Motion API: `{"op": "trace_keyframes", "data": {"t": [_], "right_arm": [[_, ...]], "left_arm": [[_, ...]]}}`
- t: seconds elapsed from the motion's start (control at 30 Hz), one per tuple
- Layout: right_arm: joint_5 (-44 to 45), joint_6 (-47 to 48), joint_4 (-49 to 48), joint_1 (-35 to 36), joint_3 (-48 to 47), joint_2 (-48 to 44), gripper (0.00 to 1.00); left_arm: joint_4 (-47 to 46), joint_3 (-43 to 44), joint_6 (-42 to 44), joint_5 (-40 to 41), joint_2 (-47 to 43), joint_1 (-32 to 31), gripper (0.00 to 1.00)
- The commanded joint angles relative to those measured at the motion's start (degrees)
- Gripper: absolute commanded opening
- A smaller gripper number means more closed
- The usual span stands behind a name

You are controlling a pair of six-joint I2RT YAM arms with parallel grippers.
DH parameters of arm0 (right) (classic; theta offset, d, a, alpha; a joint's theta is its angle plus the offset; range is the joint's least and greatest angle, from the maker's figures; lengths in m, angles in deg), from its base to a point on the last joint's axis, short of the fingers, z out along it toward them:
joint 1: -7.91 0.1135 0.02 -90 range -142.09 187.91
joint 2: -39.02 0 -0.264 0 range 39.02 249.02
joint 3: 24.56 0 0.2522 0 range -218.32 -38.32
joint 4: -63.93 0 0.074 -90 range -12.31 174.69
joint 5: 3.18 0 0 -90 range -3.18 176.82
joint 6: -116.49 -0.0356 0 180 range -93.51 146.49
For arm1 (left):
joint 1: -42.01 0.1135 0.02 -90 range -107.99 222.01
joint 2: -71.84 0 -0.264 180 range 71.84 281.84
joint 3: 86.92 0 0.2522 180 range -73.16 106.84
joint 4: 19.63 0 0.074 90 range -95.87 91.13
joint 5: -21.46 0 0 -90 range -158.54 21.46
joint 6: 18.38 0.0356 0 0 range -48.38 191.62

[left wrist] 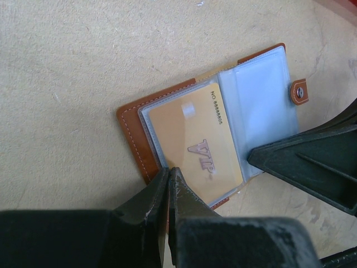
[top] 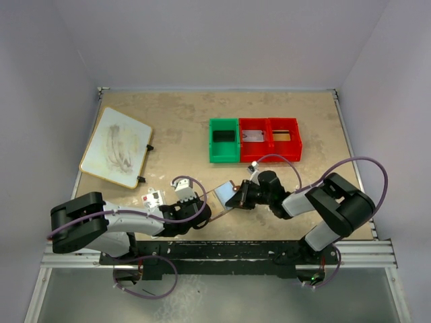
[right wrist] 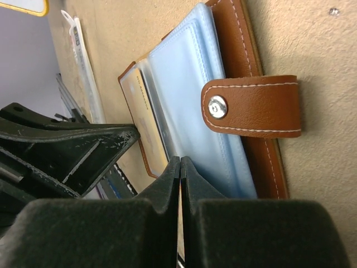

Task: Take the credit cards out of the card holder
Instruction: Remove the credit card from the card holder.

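The brown leather card holder (top: 224, 196) lies open on the table between my two grippers. In the left wrist view its clear bluish sleeves (left wrist: 259, 106) are spread, and a golden credit card (left wrist: 192, 139) marked VIP sits inside one. My left gripper (left wrist: 168, 170) is shut, its tips resting on the holder's near brown edge. My right gripper (right wrist: 179, 161) is shut too, tips against the edge of the bluish sleeves (right wrist: 184, 84) just below the snap tab (right wrist: 251, 106). Nothing shows between its jaws. A silvery grey card (top: 254, 135) lies in a red bin.
A green bin (top: 224, 153) and two joined red bins (top: 269, 153) stand behind the holder. A clear speckled packet with a red mark (top: 152, 198) lies left of my left gripper. A yellow-rimmed board (top: 116, 147) sits at the far left.
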Motion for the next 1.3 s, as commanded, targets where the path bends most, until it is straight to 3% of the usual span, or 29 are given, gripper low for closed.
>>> {"op": "trace_keyframes", "data": {"t": [0.0,0.07,0.2,0.4,0.97,1.1,1.27], "right_arm": [[-1.1,1.0,-0.1,-1.0,1.1,-1.6,0.0],[-2.4,2.1,-0.1,-1.0,0.7,-1.5,0.0],[-5.5,5.5,0.0,-1.0,-1.2,0.0,0.13],[-7.7,7.3,-0.3,-1.0,-1.4,0.6,0.22],[-11.2,10.0,0.1,1.4,-4.3,5.6,0.27],[-8.1,12.9,7.1,4.5,-8.4,6.0,0.28],[-3.7,14.6,12.4,7.4,-11.5,5.7,0.2]], "left_arm": [[8.1,-1.6,0.5,-5.8,2.3,-0.7,0.0],[8.2,-1.6,0.6,-5.7,2.3,-0.7,0.0],[8.2,-1.5,0.8,-5.7,2.3,-0.7,0.0],[8.1,-1.3,1.0,-5.7,2.5,-0.7,0.0],[7.8,-0.9,1.3,-6.0,3.1,-0.7,0.0],[7.1,-0.9,1.4,-6.2,3.4,-0.7,0.0],[6.7,-0.9,1.5,-6.5,3.8,-0.7,0.0]]}}
